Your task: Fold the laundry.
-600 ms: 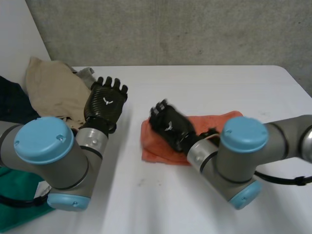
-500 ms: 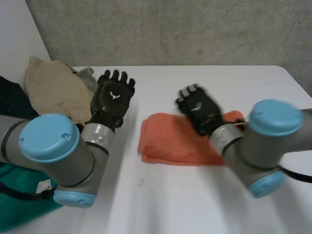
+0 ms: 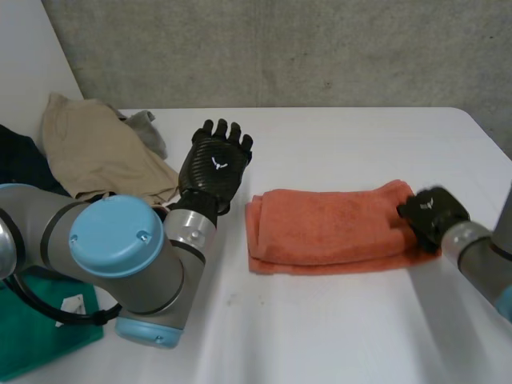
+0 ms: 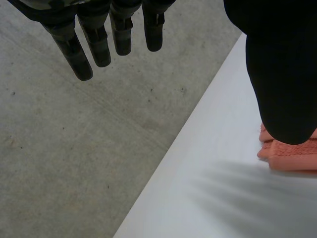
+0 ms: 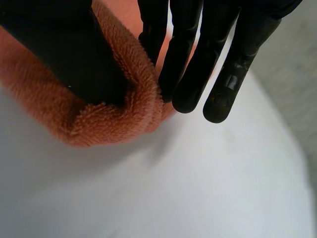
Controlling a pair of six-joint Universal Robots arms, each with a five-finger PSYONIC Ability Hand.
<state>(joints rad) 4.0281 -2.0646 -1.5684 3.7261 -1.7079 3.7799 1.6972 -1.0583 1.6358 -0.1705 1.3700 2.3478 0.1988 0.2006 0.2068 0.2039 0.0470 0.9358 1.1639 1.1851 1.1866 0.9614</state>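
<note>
The folded towel point(image 3: 324, 224) lies in the middle of the surface point(image 3: 320, 328), and the right hand point(image 3: 430, 214) pinches its right end between thumb and fingers point(image 5: 185, 59), probably to drag or square it. The left hand point(image 3: 214, 164) hovers just beside the towel's other end, fingers straight and empty, likely held clear of the pull; unfolded clothes point(image 3: 96, 152) lie heaped beyond it

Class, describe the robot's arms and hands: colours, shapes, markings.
The left arm is a thick grey tube with a round light-blue cap on its joint; the right arm is grey too. Each ends in a black hand. The left hand has a woven-looking back with a small white mark; the right hand bears a white mark too.
</note>
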